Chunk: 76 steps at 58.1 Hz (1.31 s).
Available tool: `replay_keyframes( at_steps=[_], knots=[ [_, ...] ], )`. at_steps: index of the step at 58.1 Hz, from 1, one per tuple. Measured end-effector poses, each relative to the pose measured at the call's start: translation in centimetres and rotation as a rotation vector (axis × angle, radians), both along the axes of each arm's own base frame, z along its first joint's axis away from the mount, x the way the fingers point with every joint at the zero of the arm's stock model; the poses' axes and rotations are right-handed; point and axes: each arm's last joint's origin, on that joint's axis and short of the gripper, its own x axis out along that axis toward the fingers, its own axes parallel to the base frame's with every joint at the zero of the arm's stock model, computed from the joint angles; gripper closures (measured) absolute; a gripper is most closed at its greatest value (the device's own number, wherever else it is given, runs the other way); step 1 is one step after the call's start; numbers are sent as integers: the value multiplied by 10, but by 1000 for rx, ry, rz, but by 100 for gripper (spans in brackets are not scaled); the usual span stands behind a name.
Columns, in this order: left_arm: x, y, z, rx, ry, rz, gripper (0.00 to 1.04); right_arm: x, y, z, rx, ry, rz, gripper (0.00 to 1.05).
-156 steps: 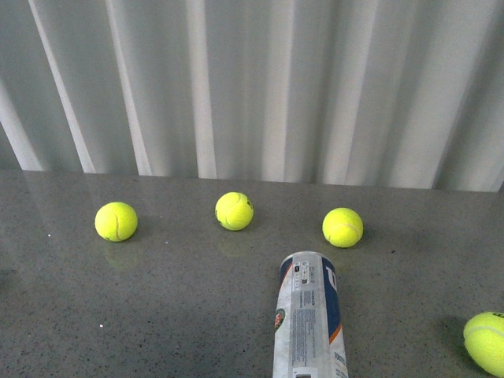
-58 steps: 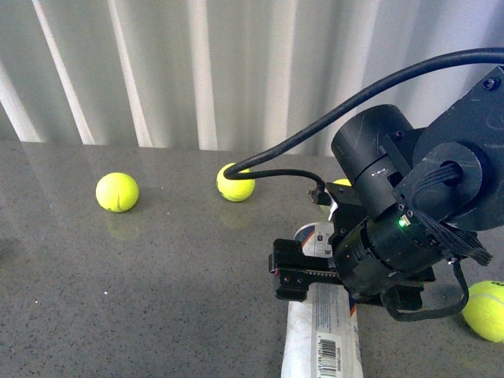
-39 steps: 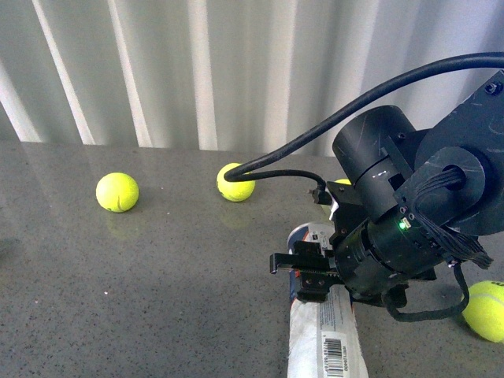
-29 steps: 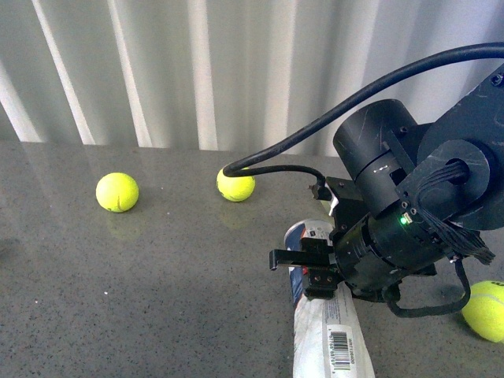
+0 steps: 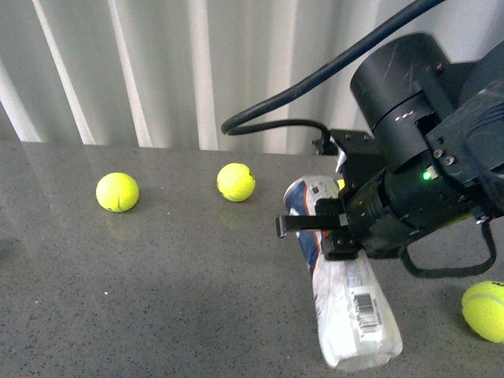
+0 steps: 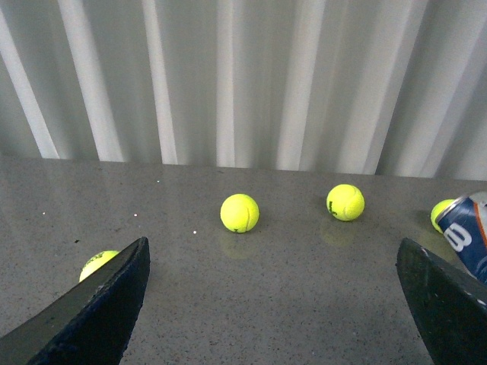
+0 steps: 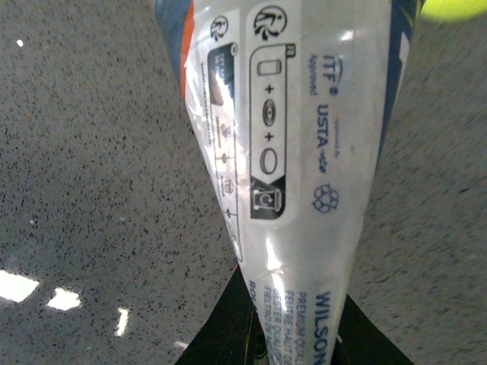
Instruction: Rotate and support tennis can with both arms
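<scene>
Grey speckled counter (image 5: 157, 299) runs back to a white pleated curtain (image 5: 157, 71). Over it the left claw (image 6: 274, 327) hangs with its black fingers (image 6: 99, 312) spread wide and nothing between them. On the counter lie a tennis ball (image 5: 117, 192) at the left and a second ball (image 5: 235, 182) nearer the middle. Right of them the tennis can (image 5: 346, 291) slants, blue end away from the camera, barcode end nearer; whether it touches the counter I cannot tell. The right claw (image 5: 319, 236) is clamped round its upper part. A third ball (image 5: 484, 311) lies far right.
</scene>
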Motion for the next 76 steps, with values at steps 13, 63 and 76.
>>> replay_keyframes(
  at_steps=[13, 63, 76],
  knots=[
    [0, 0, 0, 0, 0, 0, 7, -11, -17, 35, -155, -291, 161, 98],
    [0, 0, 0, 0, 0, 0, 7, -7, 36, -35, -552, -665, 1148, 98],
    [0, 0, 0, 0, 0, 0, 7, 10, 61, -50, -526, -643, 1181, 98]
  ],
)
